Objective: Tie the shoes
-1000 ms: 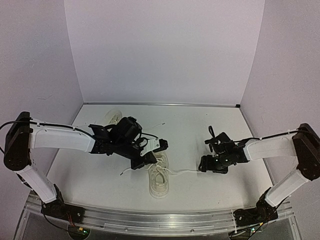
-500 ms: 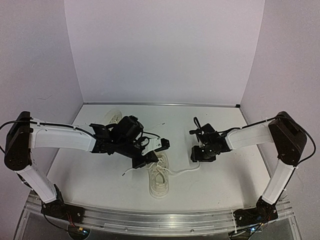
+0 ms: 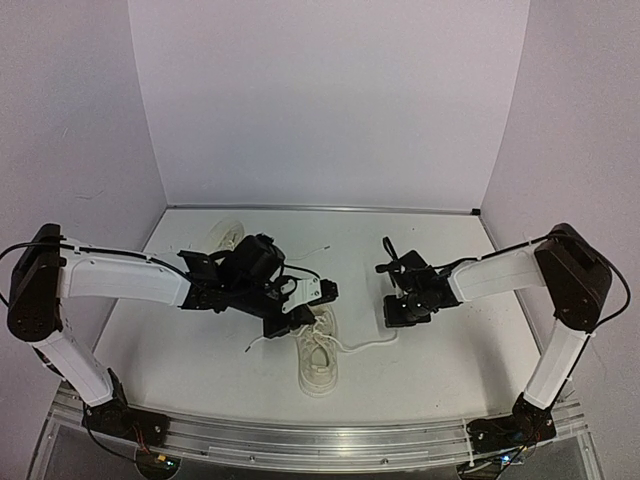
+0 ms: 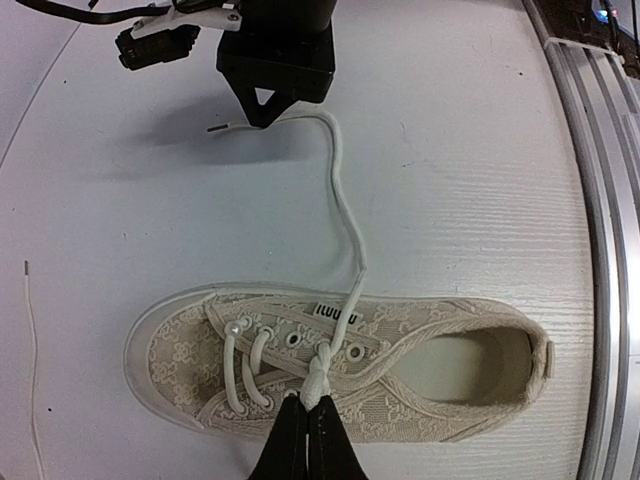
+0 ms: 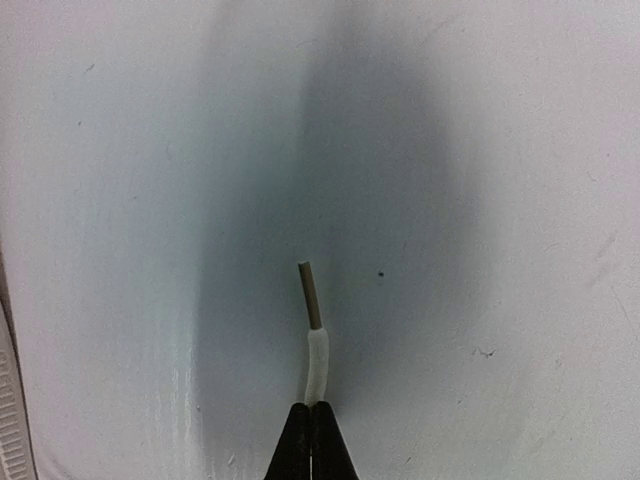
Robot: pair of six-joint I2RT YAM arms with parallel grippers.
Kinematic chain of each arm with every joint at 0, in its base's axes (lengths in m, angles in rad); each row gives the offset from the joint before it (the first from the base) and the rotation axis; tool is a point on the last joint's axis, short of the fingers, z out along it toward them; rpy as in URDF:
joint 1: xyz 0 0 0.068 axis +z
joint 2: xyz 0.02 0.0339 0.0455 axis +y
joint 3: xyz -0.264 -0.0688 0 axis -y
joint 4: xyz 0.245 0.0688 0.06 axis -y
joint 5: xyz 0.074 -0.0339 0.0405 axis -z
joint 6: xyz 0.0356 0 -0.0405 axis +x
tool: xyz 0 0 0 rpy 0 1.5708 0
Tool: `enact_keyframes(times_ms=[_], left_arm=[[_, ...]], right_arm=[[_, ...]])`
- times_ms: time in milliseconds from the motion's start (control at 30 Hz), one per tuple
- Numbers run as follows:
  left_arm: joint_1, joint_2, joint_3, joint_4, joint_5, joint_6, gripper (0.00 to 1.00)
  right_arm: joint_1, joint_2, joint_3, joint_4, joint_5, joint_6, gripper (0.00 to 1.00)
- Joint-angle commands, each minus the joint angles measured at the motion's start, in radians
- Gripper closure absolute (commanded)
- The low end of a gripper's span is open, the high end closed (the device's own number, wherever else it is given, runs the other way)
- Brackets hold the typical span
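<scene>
One cream shoe (image 3: 318, 362) lies on the white table, toe towards the back; in the left wrist view the shoe (image 4: 420, 370) fills the lower half. My left gripper (image 4: 308, 408) is shut on the twisted lace crossing (image 4: 318, 375) over the eyelets. One lace strand (image 4: 345, 225) runs from there across the table to my right gripper (image 4: 262, 120). The right gripper (image 5: 315, 408) is shut on that lace end, whose white tip and tan aglet (image 5: 311, 295) stick out past the fingertips. A second shoe (image 3: 232, 236) lies at the back left, partly hidden by the left arm.
A loose lace end (image 3: 252, 346) trails left of the near shoe. Another thin lace (image 3: 318, 249) lies near the back middle. A metal rail (image 3: 300, 442) edges the table's front, and purple walls close in the back and both sides.
My right arm has swung left towards the shoe and its jaws have stayed shut on the lace end. The left gripper has stayed shut at the shoe.
</scene>
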Motion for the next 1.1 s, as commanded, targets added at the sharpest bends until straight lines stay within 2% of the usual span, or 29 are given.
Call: enact_keyframes(times_ms=[0, 133, 333, 467, 667, 833, 1067], left_arm=[[-0.008, -0.063, -0.047, 0.098, -0.005, 0.045, 1.0], [-0.025, -0.068, -0.06, 0.14, -0.008, 0.086, 1.0], [-0.067, -0.053, -0.06, 0.175, -0.076, 0.167, 1.0], [-0.084, -0.06, -0.043, 0.189, -0.115, 0.209, 1.0], [-0.084, 0.03, 0.063, 0.114, -0.088, 0.256, 1.0], [-0.084, 0.123, 0.123, 0.081, -0.06, 0.238, 1.0], [-0.084, 0.15, 0.126, 0.074, -0.047, 0.194, 1.0]], right_arm=[[0.006, -0.059, 0.089, -0.072, -0.088, -0.035, 1.0], [0.006, -0.068, 0.229, -0.072, -0.165, -0.084, 1.0], [0.006, 0.019, 0.443, -0.075, -0.333, -0.135, 1.0], [0.006, 0.049, 0.528, -0.077, -0.399, -0.133, 1.0], [0.006, 0.049, 0.523, -0.077, -0.41, -0.143, 1.0], [0.005, 0.024, 0.473, -0.077, -0.396, -0.151, 1.0], [0.004, -0.01, 0.363, -0.075, -0.343, -0.151, 1.0]])
